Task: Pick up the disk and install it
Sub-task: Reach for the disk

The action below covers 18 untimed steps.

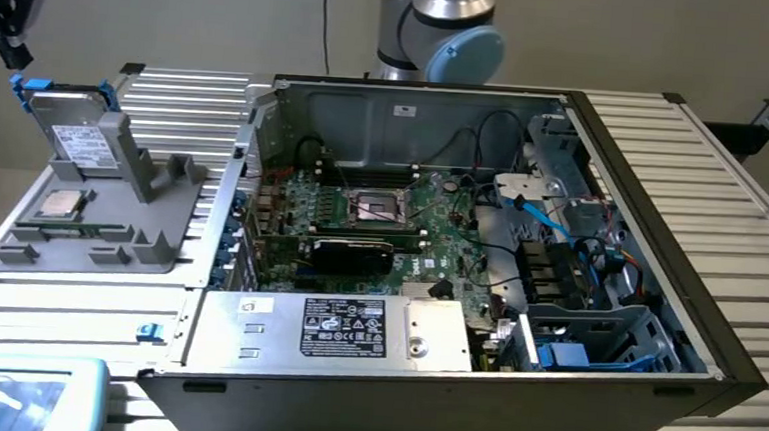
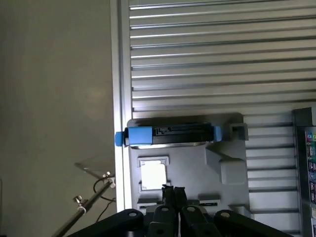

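The disk (image 1: 80, 137) stands on edge in a grey holder (image 1: 156, 232) at the exterior view's left, silver with a white label and a blue carrier frame. In the wrist view the disk (image 2: 170, 136) appears edge-on, blue at both ends. My gripper (image 1: 15, 53) hangs above the disk, slightly toward the exterior view's left, not touching it. In the wrist view the gripper (image 2: 173, 193) is shut, its fingers pressed together with nothing between them.
A small square CPU chip (image 1: 62, 204) lies in the holder beside the disk. The open computer case (image 1: 652, 222) fills the middle, with a motherboard (image 1: 384, 216), a silver power supply box (image 1: 350, 329) and a drive cage (image 1: 605, 334). A ribbed metal table (image 1: 733, 197) lies underneath.
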### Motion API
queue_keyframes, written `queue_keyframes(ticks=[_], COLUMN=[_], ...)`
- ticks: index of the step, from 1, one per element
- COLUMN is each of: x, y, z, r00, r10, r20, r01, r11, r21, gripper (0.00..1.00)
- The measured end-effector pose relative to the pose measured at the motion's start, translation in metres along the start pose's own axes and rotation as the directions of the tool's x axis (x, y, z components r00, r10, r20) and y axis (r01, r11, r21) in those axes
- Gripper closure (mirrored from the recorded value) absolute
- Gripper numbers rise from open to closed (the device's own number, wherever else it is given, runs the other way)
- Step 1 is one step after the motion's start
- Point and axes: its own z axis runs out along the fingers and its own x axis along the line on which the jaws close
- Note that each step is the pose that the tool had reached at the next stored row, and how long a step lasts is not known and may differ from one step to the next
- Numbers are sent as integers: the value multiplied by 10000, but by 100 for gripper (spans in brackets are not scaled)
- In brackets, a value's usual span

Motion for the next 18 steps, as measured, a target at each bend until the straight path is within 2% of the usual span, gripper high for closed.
queue_keyframes(ticks=[4,9,18], x=[12,58,196], y=[126,222,318], z=[9,20,42], r00=[10000,10000,10000], r10=[-1,-4,-21], r20=[-42,-44,-47], r01=[1,4,21], r11=[10000,10000,10000], r21=[6,5,6], gripper=[89,89,89])
